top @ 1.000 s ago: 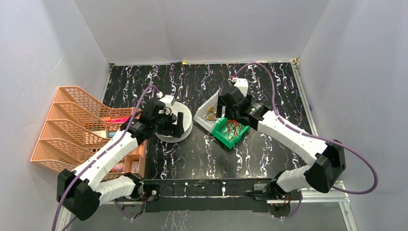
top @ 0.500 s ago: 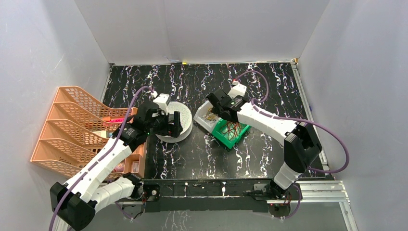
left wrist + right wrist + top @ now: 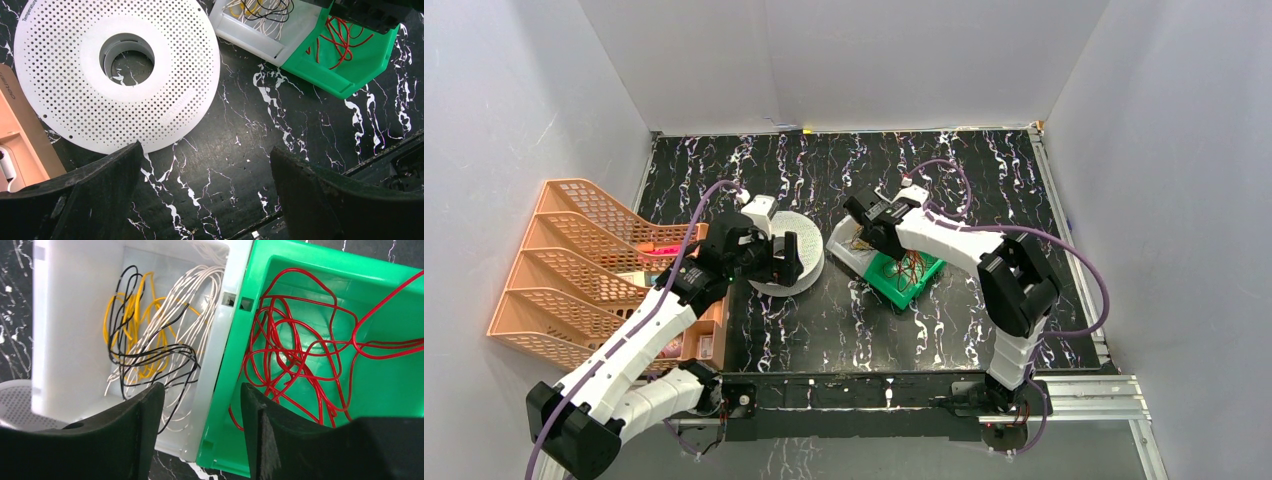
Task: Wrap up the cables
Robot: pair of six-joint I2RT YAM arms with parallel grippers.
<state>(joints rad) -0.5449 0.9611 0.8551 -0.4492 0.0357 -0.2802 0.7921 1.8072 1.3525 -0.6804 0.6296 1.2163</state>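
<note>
The cables are a loose tangle of thin red wires lying in a green bin. They also show in the top view and the left wrist view. My right gripper is open and empty, low over the bins, its fingers straddling the wall between the green bin and a white bin. In the top view the right gripper sits over the seam of the two bins. My left gripper is open and empty above the table, at the near edge of a white perforated disc.
The white bin holds yellow, black and white wires. The white disc lies left of the bins. An orange file rack stands at the far left with small items in it. Walls close in the table on three sides.
My right arm has lowered and turned its gripper over the seam between the two bins. My left arm shifted slightly a second ago and has since held still.
</note>
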